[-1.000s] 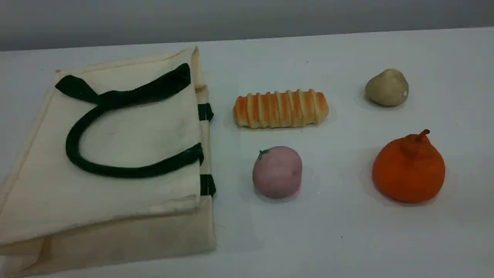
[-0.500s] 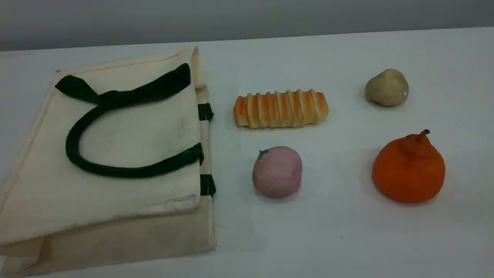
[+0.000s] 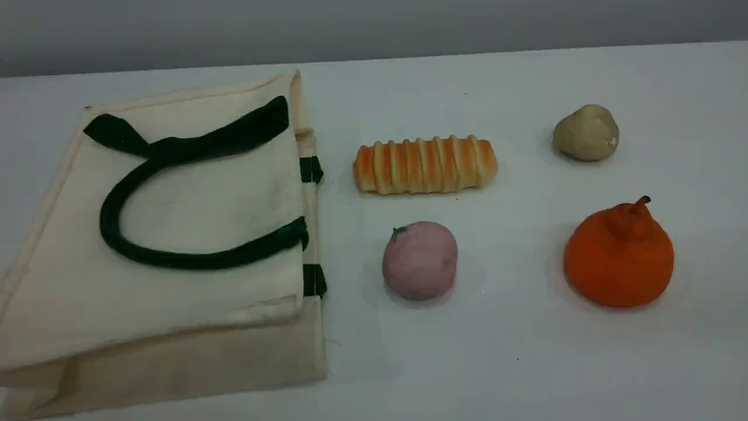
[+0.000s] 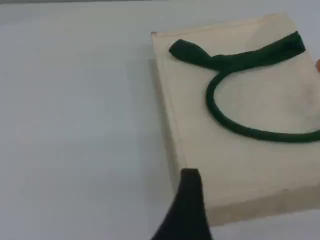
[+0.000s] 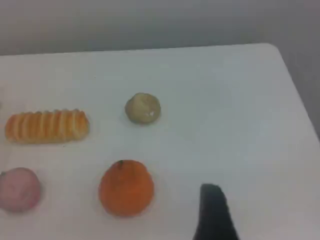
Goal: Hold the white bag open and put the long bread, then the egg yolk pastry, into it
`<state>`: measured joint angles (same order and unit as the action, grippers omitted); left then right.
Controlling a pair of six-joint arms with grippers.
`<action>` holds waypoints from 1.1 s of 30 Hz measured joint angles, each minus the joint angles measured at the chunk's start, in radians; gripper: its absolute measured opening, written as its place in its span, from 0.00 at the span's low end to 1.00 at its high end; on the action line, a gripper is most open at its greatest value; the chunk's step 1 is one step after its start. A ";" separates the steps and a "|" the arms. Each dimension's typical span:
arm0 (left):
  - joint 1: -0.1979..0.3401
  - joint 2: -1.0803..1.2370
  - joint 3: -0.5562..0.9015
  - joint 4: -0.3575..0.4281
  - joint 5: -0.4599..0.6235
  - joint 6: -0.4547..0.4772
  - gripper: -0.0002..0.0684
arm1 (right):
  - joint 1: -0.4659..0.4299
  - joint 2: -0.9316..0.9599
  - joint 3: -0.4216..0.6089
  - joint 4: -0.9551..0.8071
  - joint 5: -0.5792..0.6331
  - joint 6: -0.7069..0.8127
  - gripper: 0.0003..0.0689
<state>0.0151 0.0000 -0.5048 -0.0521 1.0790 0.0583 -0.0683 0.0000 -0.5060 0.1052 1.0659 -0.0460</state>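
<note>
The white bag [image 3: 204,199] lies flat and closed at the left of the table, its dark green handle [image 3: 106,216] looped on top. To its right lies the long bread [image 3: 425,165], crosswise. The egg yolk pastry [image 3: 585,133] sits at the far right. Neither arm appears in the scene view. In the left wrist view one dark fingertip [image 4: 190,180] hovers over the bag's [image 4: 250,170] near corner, holding nothing. In the right wrist view a fingertip [image 5: 212,200] hangs right of the pastry [image 5: 143,108] and bread [image 5: 46,126], touching nothing; its second finger is hidden.
A pink ball with a green tip [image 3: 419,261] sits in front of the bread. An orange stemmed fruit [image 3: 619,257] stands in front of the pastry. The table's right edge [image 5: 295,85] runs well away from the right fingertip.
</note>
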 joint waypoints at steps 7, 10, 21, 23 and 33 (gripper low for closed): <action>0.000 0.000 0.000 0.000 0.000 0.000 0.87 | 0.000 0.000 0.000 0.000 0.000 0.000 0.61; 0.000 0.000 0.000 0.000 0.000 0.000 0.87 | 0.000 0.000 0.000 0.001 0.000 0.000 0.61; 0.000 0.000 0.000 0.000 0.000 0.000 0.87 | 0.032 0.000 0.000 0.012 -0.001 0.000 0.61; 0.000 0.000 0.000 0.000 0.000 0.000 0.87 | 0.032 0.000 0.000 0.029 -0.001 0.000 0.61; -0.081 0.148 -0.058 0.079 -0.096 -0.150 0.87 | 0.118 0.096 -0.065 0.028 -0.074 0.056 0.61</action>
<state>-0.0658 0.1480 -0.5630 0.0272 0.9830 -0.0913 0.0500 0.0960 -0.5712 0.1329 0.9916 0.0097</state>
